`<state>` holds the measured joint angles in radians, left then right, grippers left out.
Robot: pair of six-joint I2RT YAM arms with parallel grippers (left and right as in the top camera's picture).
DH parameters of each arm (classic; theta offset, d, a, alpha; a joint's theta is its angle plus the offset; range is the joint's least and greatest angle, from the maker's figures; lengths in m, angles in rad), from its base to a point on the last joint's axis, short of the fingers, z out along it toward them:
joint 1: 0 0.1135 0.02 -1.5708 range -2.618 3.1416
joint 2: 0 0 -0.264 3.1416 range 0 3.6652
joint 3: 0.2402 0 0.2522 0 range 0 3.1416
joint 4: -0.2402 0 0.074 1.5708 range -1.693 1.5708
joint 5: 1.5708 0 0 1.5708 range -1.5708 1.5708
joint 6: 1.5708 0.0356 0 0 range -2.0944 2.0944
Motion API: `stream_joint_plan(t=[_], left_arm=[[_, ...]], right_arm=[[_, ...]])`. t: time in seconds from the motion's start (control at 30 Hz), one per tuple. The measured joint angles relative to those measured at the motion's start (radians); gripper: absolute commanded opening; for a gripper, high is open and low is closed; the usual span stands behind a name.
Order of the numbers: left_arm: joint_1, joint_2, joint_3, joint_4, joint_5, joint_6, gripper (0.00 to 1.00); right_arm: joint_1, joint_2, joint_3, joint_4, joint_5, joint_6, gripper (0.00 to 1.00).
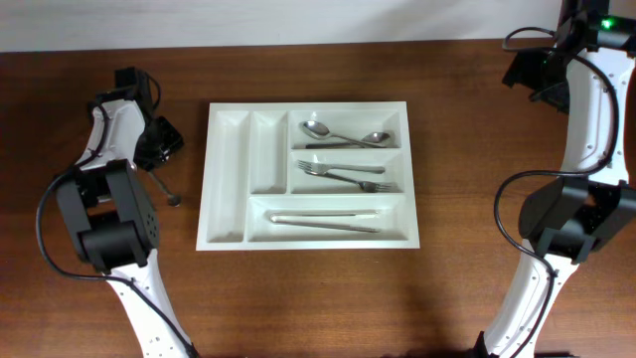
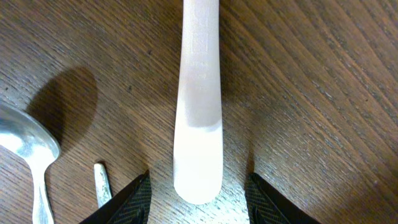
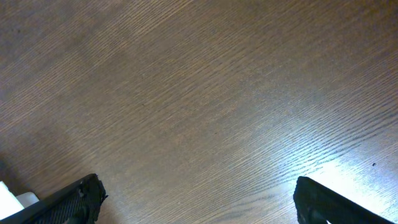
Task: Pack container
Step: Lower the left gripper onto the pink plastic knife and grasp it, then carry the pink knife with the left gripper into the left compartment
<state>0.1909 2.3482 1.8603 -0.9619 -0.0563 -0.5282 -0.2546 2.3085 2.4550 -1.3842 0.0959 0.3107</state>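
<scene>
The white cutlery tray (image 1: 227,189) lies mid-table. Its right compartments hold two spoons (image 1: 343,134), two forks (image 1: 348,173) and a white and a metal long utensil (image 1: 323,220); the two narrow left compartments look bare. My left gripper (image 1: 159,144) is at the far left, low over the table. In the left wrist view it (image 2: 198,180) is open, its fingers on either side of the end of a white utensil handle (image 2: 199,93), not closed on it. My right gripper (image 1: 532,72) (image 3: 196,186) is open and empty over bare wood at the far right.
A metal spoon (image 2: 28,149) and a thin metal handle end (image 2: 101,183) lie left of the white handle. A small utensil (image 1: 169,191) lies on the wood left of the tray. The table is dark wood (image 3: 205,93).
</scene>
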Motion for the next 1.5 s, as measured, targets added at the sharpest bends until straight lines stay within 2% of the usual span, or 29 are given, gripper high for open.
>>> stream_joint_plan(t=[0.1, 0.37, 0.43, 0.5, 0.53, 0.6, 0.77, 0.97, 1.17, 1.5], left_arm=[[0.0, 0.002, 0.002, 0.005, 0.0, -0.004, 0.58], [0.017, 0.003, 0.0, 0.095, 0.0, -0.013, 0.57], [0.023, 0.005, 0.0, 0.118, -0.001, -0.014, 0.47], [0.026, 0.006, 0.0, 0.133, -0.004, -0.012, 0.27], [0.027, 0.007, -0.001, 0.137, -0.006, -0.011, 0.21], [0.029, 0.01, 0.0, 0.141, -0.01, -0.012, 0.18], [0.032, 0.01, 0.002, 0.134, -0.006, -0.011, 0.04], [0.032, 0.014, 0.011, 0.098, -0.002, -0.014, 0.02], [0.032, 0.022, 0.043, -0.005, 0.009, -0.014, 0.02], [0.032, 0.111, 0.235, -0.19, 0.02, -0.014, 0.02]], right_arm=[[0.0, 0.0, 0.0, 0.0, 0.0, 0.0, 0.99], [0.0, 0.0, 0.0, 0.0, 0.0, 0.0, 0.99], [0.0, 0.0, 0.0, 0.0, 0.0, 0.0, 0.99], [0.0, 0.0, 0.0, 0.0, 0.0, 0.0, 0.99], [0.0, 0.0, 0.0, 0.0, 0.0, 0.0, 0.99], [0.0, 0.0, 0.0, 0.0, 0.0, 0.0, 0.99], [0.0, 0.0, 0.0, 0.0, 0.0, 0.0, 0.99], [0.0, 0.0, 0.0, 0.0, 0.0, 0.0, 0.99], [0.0, 0.0, 0.0, 0.0, 0.0, 0.0, 0.99], [0.0, 0.0, 0.0, 0.0, 0.0, 0.0, 0.99]])
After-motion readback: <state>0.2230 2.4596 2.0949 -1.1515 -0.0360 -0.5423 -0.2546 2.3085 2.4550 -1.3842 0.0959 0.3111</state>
